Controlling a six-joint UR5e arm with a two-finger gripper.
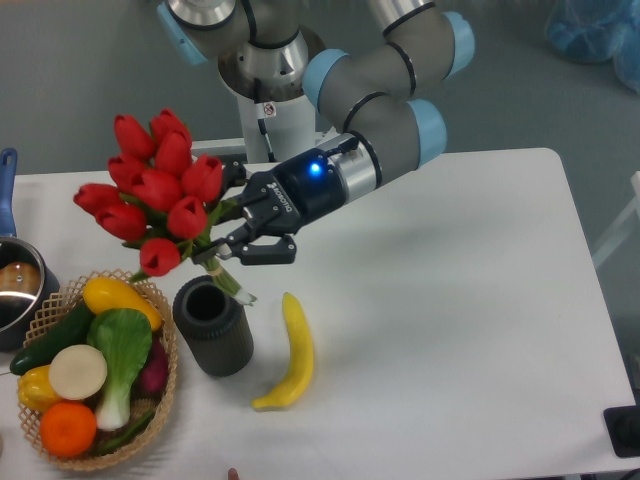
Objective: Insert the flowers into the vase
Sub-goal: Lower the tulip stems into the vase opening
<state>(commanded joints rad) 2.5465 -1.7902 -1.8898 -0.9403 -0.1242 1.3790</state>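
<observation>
The flowers (152,194), a bunch of red tulip buds on green stems, hang tilted in the air at the left, buds pointing up and left. My gripper (232,233) is shut on their stems, whose cut ends reach down to just above and right of the vase's rim. The vase (213,326), a short dark grey cylinder, stands upright on the white table (450,330) below the bunch, its mouth open and nothing inside it.
A yellow banana (292,352) lies right of the vase. A woven basket (92,372) with vegetables and fruit sits to its left. A blue-handled pot (12,285) is at the left edge. The robot base (268,95) stands at the back.
</observation>
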